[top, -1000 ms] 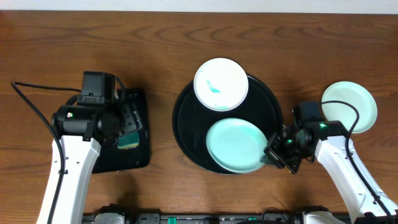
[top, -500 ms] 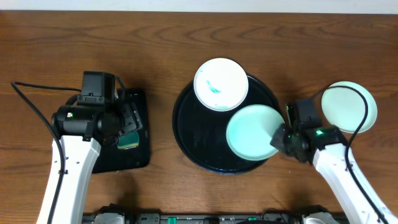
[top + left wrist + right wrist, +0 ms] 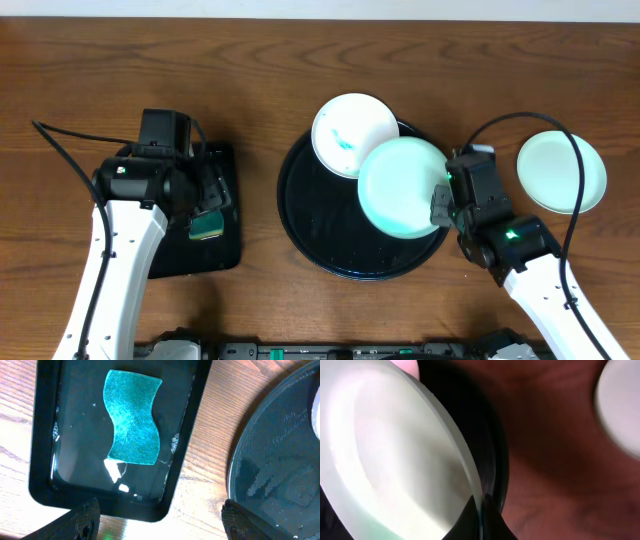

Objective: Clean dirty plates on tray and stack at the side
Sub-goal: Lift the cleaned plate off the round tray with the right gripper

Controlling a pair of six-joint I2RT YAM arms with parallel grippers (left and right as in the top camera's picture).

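The large round black tray [image 3: 320, 225] sits mid-table. My right gripper [image 3: 443, 203] is shut on the rim of a pale mint plate [image 3: 402, 187] and holds it tilted above the tray's right side; the right wrist view shows the fingers [image 3: 481, 519] pinching that plate's edge [image 3: 395, 460]. A white plate with teal smears [image 3: 350, 135] rests on the tray's far rim, partly under the held plate. A third, clean plate [image 3: 561, 171] lies on the table at the right. My left gripper [image 3: 159, 520] is open above the sponge tray's near edge.
A small rectangular black tray [image 3: 205, 215] at the left holds a green sponge [image 3: 132, 417], wet with water drops. The big tray's bare floor [image 3: 280, 475] shows water beads. Cables trail from both arms over the wooden table.
My right gripper has lifted the mint plate off the tray's front right and carried it up and back, now overlapping the smeared plate. The left arm shifted slightly.
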